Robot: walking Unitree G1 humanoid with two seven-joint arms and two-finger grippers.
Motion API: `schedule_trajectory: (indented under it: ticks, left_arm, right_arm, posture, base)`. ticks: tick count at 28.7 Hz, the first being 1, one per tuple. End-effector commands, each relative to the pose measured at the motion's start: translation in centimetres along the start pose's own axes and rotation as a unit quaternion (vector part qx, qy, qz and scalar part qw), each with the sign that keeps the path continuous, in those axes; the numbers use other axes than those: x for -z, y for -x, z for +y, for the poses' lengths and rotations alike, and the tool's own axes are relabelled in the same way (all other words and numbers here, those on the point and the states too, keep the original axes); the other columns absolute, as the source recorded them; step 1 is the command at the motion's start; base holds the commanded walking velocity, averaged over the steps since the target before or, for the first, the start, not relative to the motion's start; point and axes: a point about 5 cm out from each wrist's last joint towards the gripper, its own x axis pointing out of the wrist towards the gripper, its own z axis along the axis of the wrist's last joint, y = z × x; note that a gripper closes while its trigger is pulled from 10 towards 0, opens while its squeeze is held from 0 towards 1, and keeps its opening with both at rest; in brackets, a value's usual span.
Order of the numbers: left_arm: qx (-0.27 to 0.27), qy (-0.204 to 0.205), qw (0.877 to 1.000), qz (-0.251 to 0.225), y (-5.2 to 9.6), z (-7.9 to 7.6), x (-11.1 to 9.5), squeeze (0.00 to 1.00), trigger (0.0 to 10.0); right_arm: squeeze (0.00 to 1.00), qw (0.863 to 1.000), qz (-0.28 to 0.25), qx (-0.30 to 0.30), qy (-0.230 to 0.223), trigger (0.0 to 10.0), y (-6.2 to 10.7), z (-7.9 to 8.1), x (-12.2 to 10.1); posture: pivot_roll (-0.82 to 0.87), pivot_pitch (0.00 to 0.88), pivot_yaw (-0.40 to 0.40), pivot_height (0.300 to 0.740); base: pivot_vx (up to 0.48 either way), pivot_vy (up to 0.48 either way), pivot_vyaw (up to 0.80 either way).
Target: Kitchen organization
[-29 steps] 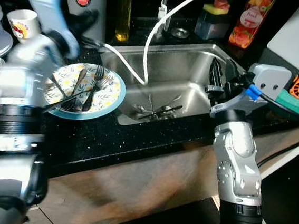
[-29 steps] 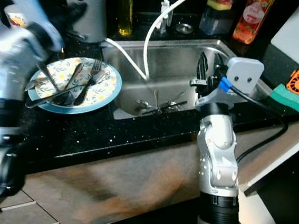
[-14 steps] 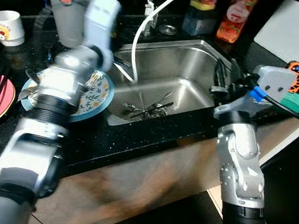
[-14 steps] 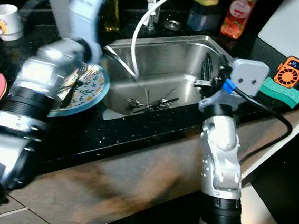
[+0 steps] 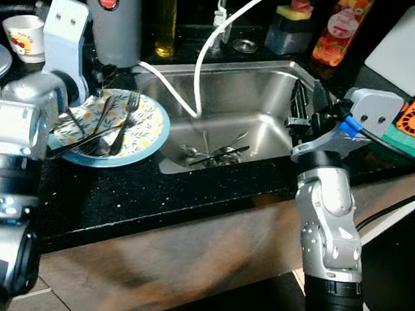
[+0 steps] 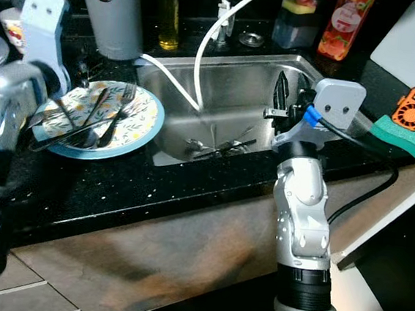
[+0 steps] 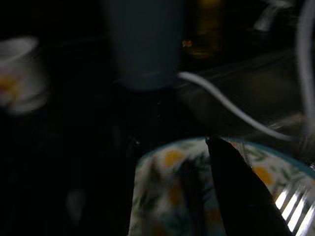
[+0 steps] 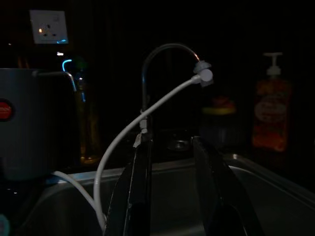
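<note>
A floral plate (image 5: 140, 131) with a teal rim, patterned in yellow flowers and green leaves, lies at centre left of the head view on the black speckled desk (image 5: 152, 194), just beside the steel sink (image 5: 228, 99). Forks (image 5: 126, 122) and other cutlery lie across it. The left tool (image 7: 241, 187) hovers over the plate's far edge; whether it is wide or narrow I cannot tell. The right tool (image 8: 172, 191), at centre right, stands parted and empty above the sink's right rim. More cutlery (image 5: 211, 154) lies in the basin beneath a white hose (image 5: 226, 40).

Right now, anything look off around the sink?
Yes: loose cutlery lies scattered in the bottom of the stainless steel sink, and a white hose droops from the tap into the basin. The floral blue-rimmed plate holds crossed forks.
</note>
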Motion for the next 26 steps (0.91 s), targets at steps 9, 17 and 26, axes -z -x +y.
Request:
schedule_trajectory:
  ticks: [9, 17, 26]
  left_arm:
    - [-0.139, 0.085, 0.986, 0.019, 2.5, -1.9, 0.7, 0.00, 10.0]
    - [-0.191, 0.162, 0.960, 0.127, 3.7, -2.8, 4.0, 0.00, 10.0]
    - [-0.200, 0.160, 0.956, 0.140, 3.8, -2.8, 4.2, 0.00, 10.0]
  right_arm:
    - [0.00, 1.000, 0.006, -0.002, -0.010, 10.0, 0.2, 0.3, 0.5]
    - [0.00, 1.000, 0.007, 0.000, -0.013, 10.0, 0.3, 0.4, 0.6]
    - [0.00, 1.000, 0.006, 0.001, -0.011, 10.0, 0.2, 0.2, 0.5]
  posture:
    - [0.12, 0.083, -0.021, 0.740]
    - [0.12, 0.088, -0.017, 0.740]
    - [0.11, 0.085, -0.021, 0.740]
  base:
    - [0.000, 0.000, 0.00]
    - [0.000, 0.000, 0.00]
    - [0.000, 0.000, 0.00]
